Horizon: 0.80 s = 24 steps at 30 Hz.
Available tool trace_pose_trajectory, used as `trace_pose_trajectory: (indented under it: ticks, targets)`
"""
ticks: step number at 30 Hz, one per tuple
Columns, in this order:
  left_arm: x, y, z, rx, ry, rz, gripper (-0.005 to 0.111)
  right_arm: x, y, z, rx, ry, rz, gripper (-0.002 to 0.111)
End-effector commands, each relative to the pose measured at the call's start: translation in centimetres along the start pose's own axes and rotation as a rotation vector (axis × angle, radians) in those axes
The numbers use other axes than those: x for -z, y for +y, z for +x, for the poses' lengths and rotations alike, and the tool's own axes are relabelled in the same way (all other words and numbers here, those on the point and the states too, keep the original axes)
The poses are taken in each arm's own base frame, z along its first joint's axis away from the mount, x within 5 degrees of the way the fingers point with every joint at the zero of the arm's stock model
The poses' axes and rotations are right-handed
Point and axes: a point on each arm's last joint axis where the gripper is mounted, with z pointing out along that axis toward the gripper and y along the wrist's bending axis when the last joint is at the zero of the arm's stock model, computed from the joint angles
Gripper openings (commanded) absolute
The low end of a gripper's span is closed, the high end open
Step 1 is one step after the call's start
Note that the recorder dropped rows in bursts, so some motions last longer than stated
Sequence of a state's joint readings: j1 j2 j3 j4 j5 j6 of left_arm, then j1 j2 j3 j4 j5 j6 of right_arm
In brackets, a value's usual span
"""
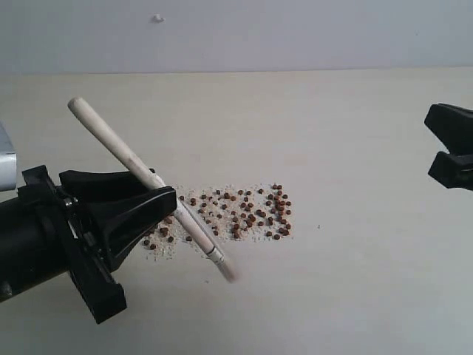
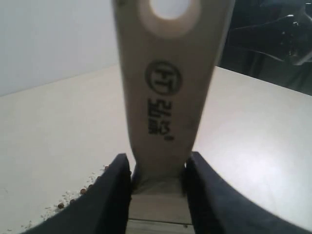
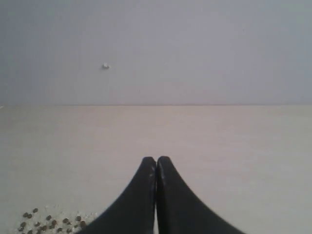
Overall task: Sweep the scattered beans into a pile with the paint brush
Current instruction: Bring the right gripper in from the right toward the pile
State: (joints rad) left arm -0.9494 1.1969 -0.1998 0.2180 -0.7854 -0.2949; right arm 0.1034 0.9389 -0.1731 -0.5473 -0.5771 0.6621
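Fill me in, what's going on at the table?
The left gripper grips the paint brush by its handle, bristles angled down at the edge of the beans. The beans lie in a loose patch on the table, not piled yet. The right gripper is shut, empty, off to the side.

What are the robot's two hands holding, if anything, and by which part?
The left hand grips the paint brush by the lower part of its wooden handle. The right hand is shut and empty.
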Motion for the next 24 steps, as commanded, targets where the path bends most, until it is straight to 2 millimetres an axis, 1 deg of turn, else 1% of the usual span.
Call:
trace_pose_trajectory:
  ticks: [1, 5, 7, 9, 12, 15, 17, 20, 21, 24]
  targets:
    - [0.1, 0.1, 0.0, 0.024, -0.012, -0.013, 0.0, -0.2, 0.4, -1.1, -0.056, -0.039, -0.038, 0.0]
    - [0.0, 0.1, 0.0, 0.023, -0.011, -0.013, 0.0, -0.2, 0.6, -1.3, -0.106, -0.059, -0.055, 0.0]
    - [0.0, 0.2, 0.0, 0.023, -0.01, -0.014, 0.0, -0.2, 0.7, -1.5, -0.172, -0.074, -0.074, 0.0]
    - [0.0, 0.2, 0.0, 0.023, -0.01, -0.014, 0.0, -0.3, 0.8, -2.0, -0.162, -0.084, -0.085, 0.0]
    - [0.0, 0.2, 0.0, 0.023, -0.01, -0.014, 0.0, -1.5, 1.2, -3.5, -0.086, -0.068, -0.131, 0.0]
    - [0.0, 0.2, 0.0, 0.023, -0.01, -0.014, 0.0, -3.0, 1.5, -5.3, -0.072, -0.034, -0.163, 0.0]
    - [0.0, 0.2, 0.0, 0.023, -0.01, -0.014, 0.0, -3.9, 1.8, -5.9, -0.073, 0.018, -0.191, 0.0]
    - [0.0, 0.1, 0.0, 0.021, 0.0, -0.014, 0.0, -5.3, 2.9, -5.8, -0.031, 0.113, -0.227, 0.0]
    - [0.0, 0.2, 0.1, 0.021, 0.001, -0.014, 0.0, -5.7, 3.4, -5.3, -0.017, 0.146, -0.228, 0.0]
    - [0.0, 0.2, 0.1, 0.021, 0.003, -0.015, 0.0, -6.1, 4.7, -4.7, 0.033, 0.17, -0.206, 0.0]
